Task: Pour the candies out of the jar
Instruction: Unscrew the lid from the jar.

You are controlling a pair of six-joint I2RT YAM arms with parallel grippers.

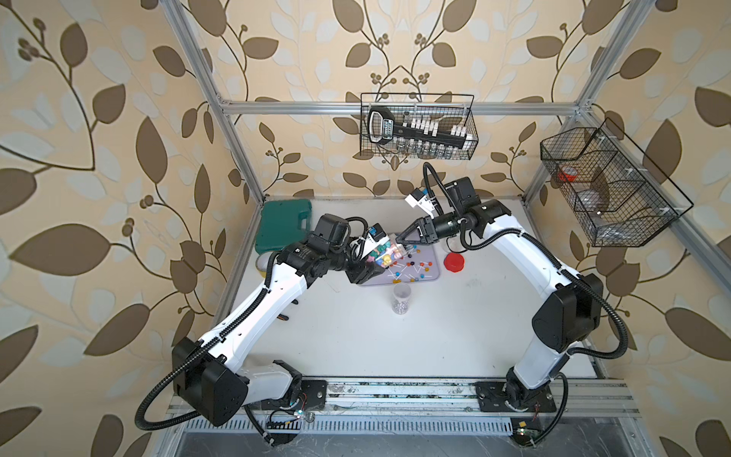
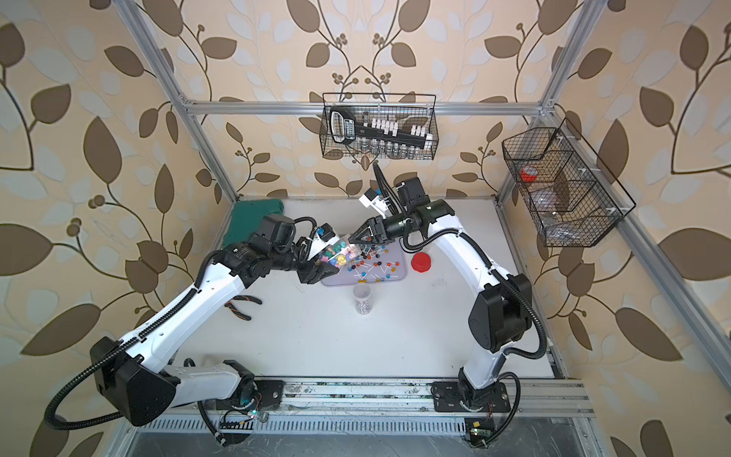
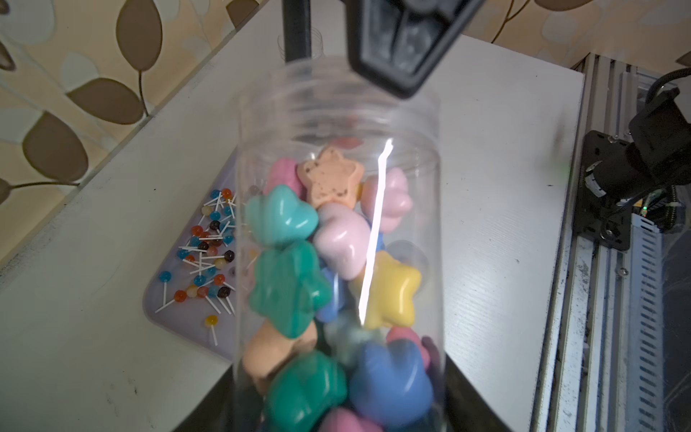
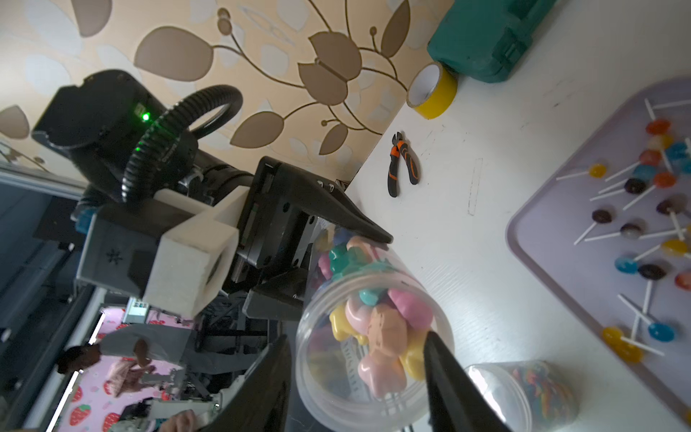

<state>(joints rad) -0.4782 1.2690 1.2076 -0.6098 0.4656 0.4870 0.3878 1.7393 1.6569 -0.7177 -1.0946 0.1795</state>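
Note:
A clear jar (image 1: pixel 389 253) (image 3: pixel 336 224) lies tilted over the lavender tray (image 1: pixel 433 273) with its mouth toward the right arm. Pastel star-shaped candies (image 3: pixel 291 280) (image 4: pixel 385 325) fill it. My left gripper (image 1: pixel 366 269) (image 3: pixel 336 411) is shut on the jar's base end. My right gripper (image 1: pixel 401 241) (image 4: pixel 359 374) is open at the jar's mouth, one finger on each side of the rim. Round lollipops (image 1: pixel 411 267) (image 4: pixel 650 209) on white sticks lie scattered on the tray.
A small upright jar (image 1: pixel 401 298) (image 4: pixel 523 392) of tiny multicoloured sweets stands in front of the tray. A red lid (image 1: pixel 455 262) lies to the tray's right. A green case (image 1: pixel 283 229), yellow tape (image 4: pixel 432 89) and pliers (image 2: pixel 241 306) sit to the left.

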